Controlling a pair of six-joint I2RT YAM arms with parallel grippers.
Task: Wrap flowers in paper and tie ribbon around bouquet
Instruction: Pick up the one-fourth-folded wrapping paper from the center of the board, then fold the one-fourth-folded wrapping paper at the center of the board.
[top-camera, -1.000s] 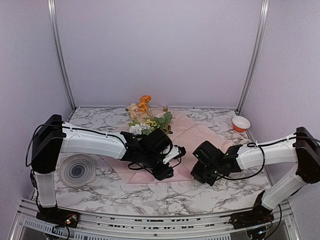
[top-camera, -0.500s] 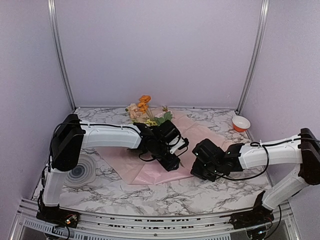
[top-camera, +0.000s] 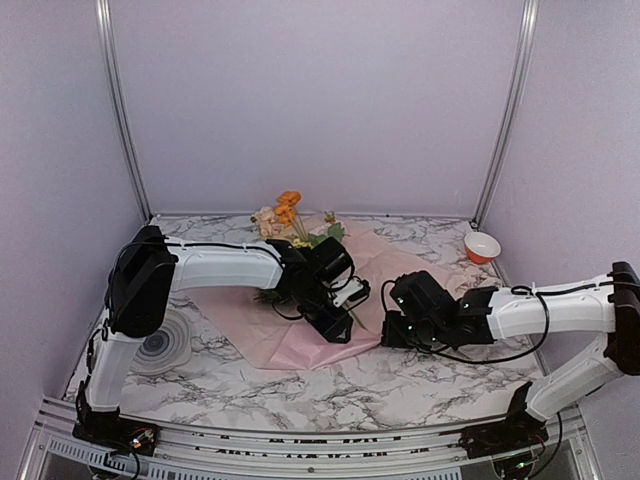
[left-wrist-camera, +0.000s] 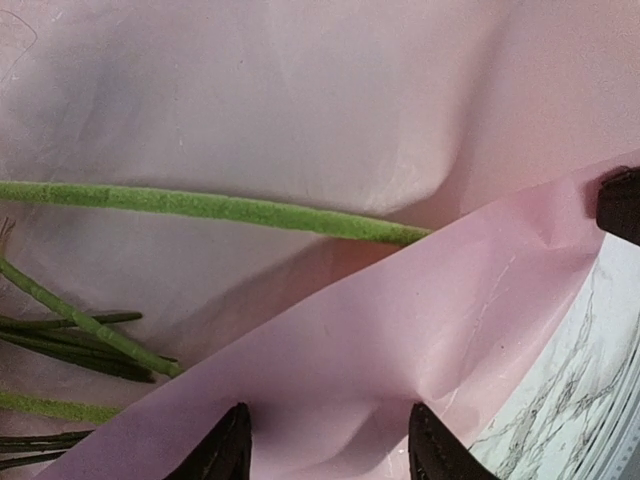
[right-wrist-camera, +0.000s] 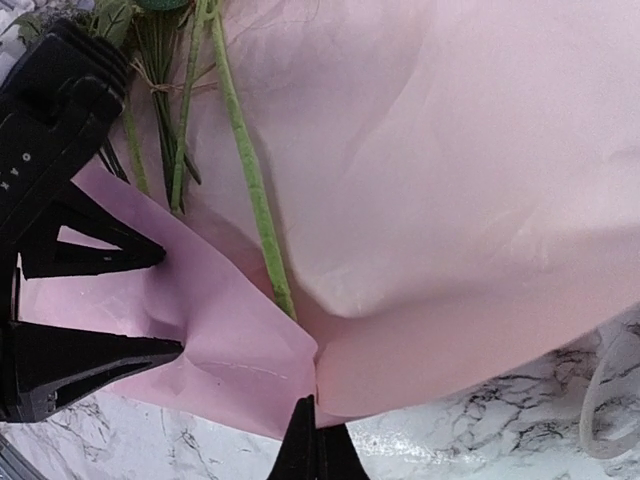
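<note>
A: Starting from the near edge of the table (top-camera: 330, 395), which step is the robot at?

B: The wrapping, at its beginning. Near that edge the right gripper (right-wrist-camera: 312, 440) has its fingers pressed together on the near border of the paper (right-wrist-camera: 450, 200), just where a crease runs in. It looks like a pinch on the sheet. Beside it the left gripper (left-wrist-camera: 330, 450) has its fingers apart, and a folded flap of the paper lies between them without being squeezed.

A: And behind the fold?

B: The green stems (left-wrist-camera: 220, 208) lie on the sheet, partly under the flap. The flowers (top-camera: 288, 212) point to the far edge, where their orange heads show beyond the paper. The ribbon (right-wrist-camera: 600, 405) rests on the marble just beside the paper (only one loop is visible, the rest is cut off).

A: What does the next move ask?

B: Probably the right gripper must bring the right side of the paper over toward the stems. This must be gentle, since the sheet seems thin and could tear. No cone exists yet, so the tying is far away.

A: What is unclear?

B: From above, both arms cover the fold. Whether paper really sits between the right fingertips cannot be confirmed.
</note>
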